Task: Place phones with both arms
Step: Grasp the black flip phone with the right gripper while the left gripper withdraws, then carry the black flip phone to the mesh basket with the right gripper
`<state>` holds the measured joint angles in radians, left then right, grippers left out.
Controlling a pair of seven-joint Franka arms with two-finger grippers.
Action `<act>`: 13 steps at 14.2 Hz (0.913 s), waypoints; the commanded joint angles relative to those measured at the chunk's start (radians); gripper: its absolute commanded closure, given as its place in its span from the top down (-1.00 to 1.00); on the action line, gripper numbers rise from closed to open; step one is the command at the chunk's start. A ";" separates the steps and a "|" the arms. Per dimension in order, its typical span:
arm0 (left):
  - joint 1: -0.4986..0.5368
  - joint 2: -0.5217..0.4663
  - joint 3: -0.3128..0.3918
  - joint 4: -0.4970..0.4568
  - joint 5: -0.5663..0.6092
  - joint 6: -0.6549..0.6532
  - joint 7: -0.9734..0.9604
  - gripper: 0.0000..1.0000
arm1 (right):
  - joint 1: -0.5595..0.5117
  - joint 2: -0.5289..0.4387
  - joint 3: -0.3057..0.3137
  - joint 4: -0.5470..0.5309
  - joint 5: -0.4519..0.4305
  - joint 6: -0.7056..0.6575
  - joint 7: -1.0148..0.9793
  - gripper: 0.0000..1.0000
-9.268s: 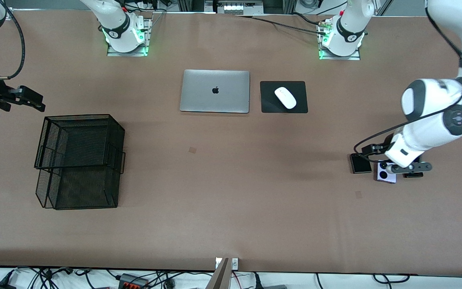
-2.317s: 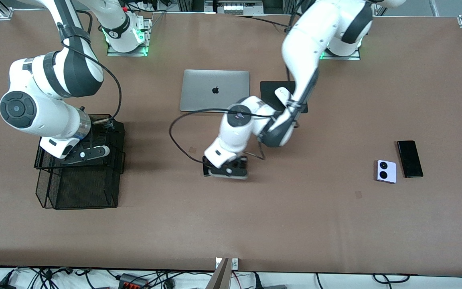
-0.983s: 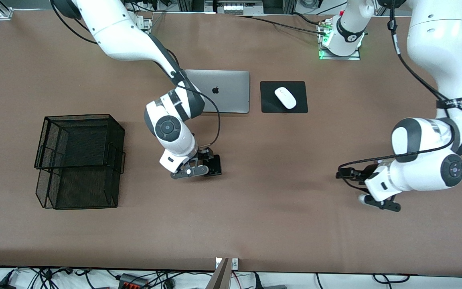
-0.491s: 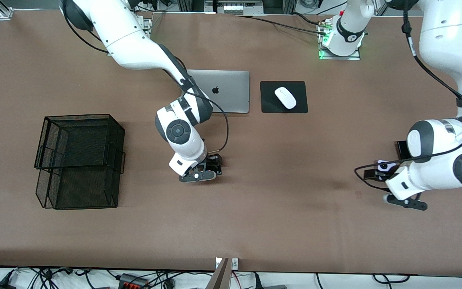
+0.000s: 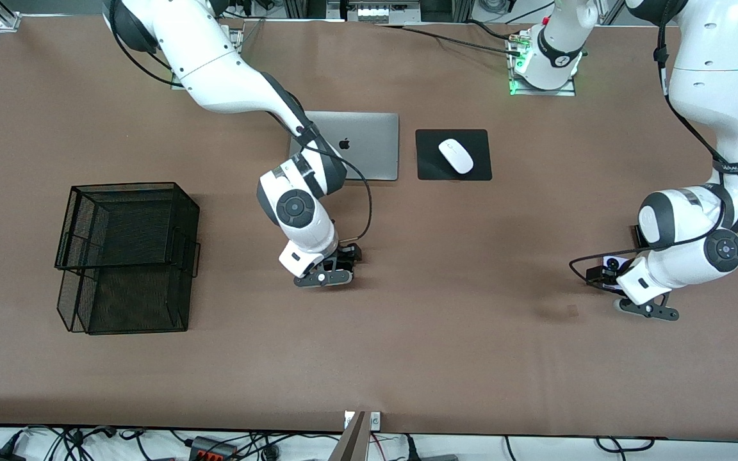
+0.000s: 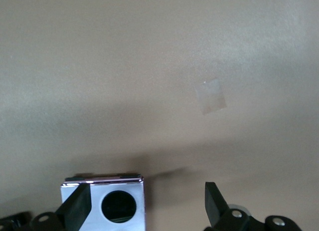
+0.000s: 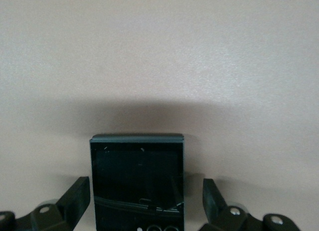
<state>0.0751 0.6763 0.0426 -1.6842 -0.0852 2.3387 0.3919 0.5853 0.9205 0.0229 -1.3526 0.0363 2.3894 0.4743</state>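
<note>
The small black flip phone (image 5: 351, 252) (image 7: 137, 181) lies flat in the middle of the table. My right gripper (image 5: 337, 264) (image 7: 144, 198) is open, one finger on each side of it. The lavender-white phone (image 5: 614, 262) (image 6: 104, 203), one black camera circle showing, lies toward the left arm's end. My left gripper (image 5: 606, 276) (image 6: 144, 208) is open over it, with the phone close against one finger and a wide gap to the other. A sliver of the slim black slab (image 5: 636, 233) shows beside the left arm, which hides the remainder.
A black wire-mesh basket (image 5: 125, 256) stands toward the right arm's end. The closed silver laptop (image 5: 356, 147) and a white mouse (image 5: 455, 155) on a black pad (image 5: 471, 171) lie farther from the camera. A small tape patch (image 6: 212, 96) marks the table near the lavender-white phone.
The right gripper has come down and moved a long way toward the left arm's end, over the black flip phone. The left gripper has swung over to the lavender-white phone. Both stayed open.
</note>
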 commanded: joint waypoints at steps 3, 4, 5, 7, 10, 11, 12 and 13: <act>0.063 -0.026 0.002 -0.031 0.019 0.013 0.071 1.00 | 0.013 0.027 -0.008 0.027 0.011 0.022 0.015 1.00; 0.067 -0.021 0.002 -0.031 0.018 0.013 0.071 1.00 | 0.013 0.029 -0.008 0.027 0.011 0.024 0.013 1.00; 0.075 -0.015 0.000 -0.031 0.018 0.013 0.071 1.00 | 0.014 0.031 -0.008 0.029 0.011 0.024 0.015 1.00; 0.083 0.002 -0.003 -0.031 0.016 0.013 0.071 1.00 | 0.014 0.035 -0.008 0.029 0.011 0.025 0.015 1.00; 0.083 0.012 -0.006 -0.031 0.015 0.013 0.071 1.00 | 0.014 0.041 -0.008 0.029 0.011 0.027 0.012 1.00; 0.083 0.016 -0.007 -0.031 0.013 0.013 0.071 1.00 | 0.014 0.043 -0.008 0.029 0.011 0.027 0.012 1.00; 0.083 0.017 -0.007 -0.031 0.013 0.013 0.071 1.00 | 0.014 0.044 -0.008 0.029 0.011 0.027 0.003 1.00; 0.083 0.022 -0.007 -0.031 0.013 0.013 0.071 1.00 | 0.016 0.044 -0.008 0.029 0.008 0.027 0.000 0.86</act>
<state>0.1507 0.6965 0.0436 -1.7082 -0.0849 2.3392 0.4520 0.5902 0.9364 0.0226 -1.3517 0.0362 2.4099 0.4747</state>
